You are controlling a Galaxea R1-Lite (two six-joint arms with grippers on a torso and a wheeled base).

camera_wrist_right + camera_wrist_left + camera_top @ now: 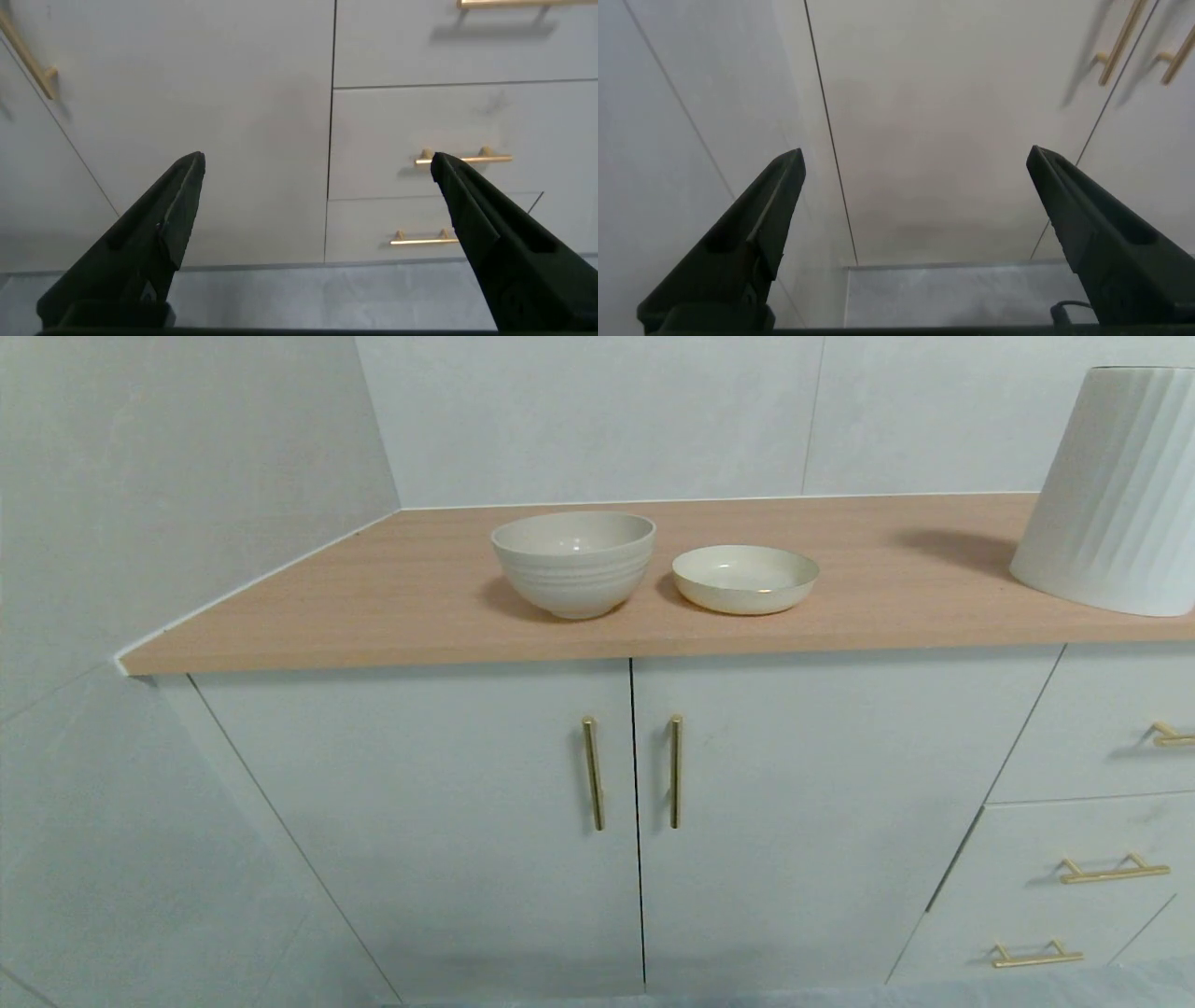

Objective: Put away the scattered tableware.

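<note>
A deep ribbed cream bowl stands on the wooden countertop, left of a shallow cream dish; the two sit close but apart. My left gripper is open, low in front of the white cabinet doors. The right gripper is open as well, facing the cabinet front beside the drawers. Nothing is between either pair of fingers.
A tall white ribbed container stands at the counter's right end. Below are two shut cabinet doors with gold bar handles and a stack of drawers with gold pulls on the right. A tiled wall borders the left.
</note>
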